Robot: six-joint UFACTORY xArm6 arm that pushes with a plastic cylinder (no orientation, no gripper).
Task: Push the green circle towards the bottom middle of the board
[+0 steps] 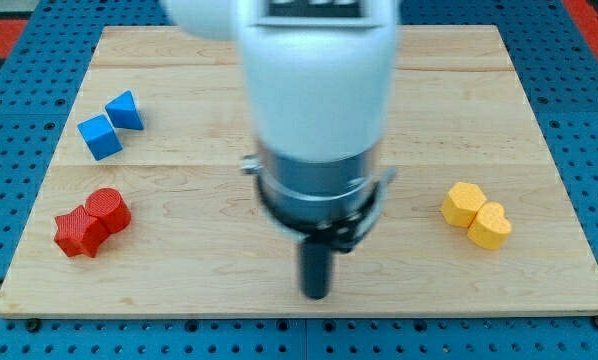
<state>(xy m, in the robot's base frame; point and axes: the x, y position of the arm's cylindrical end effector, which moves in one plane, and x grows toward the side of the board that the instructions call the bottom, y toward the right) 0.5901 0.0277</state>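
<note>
my tip [317, 296] sat near the view's bottom, roughly mid-board, on the wooden board [539, 90]. no jaws on this rig, just the dark rod under the big white arm body [314, 90], so nothing to open or close. green circle couldn't be seen anywhere; can't tell whether the arm hid it. at the view's left, upper part, two blue blocks sat touching: a blue cube-ish block [100, 137] w/ a blue triangular block [126, 110] just up & right of it. below them, a red star-like block [77, 232] touched a red round block [108, 209]. at the view's right, a yellow hexagonal block [464, 202] touched a yellow heart-like block [490, 227]. tip was well apart from all three pairs, between the red & yellow ones. blue pegboard [19, 40] surrounded the board.
</note>
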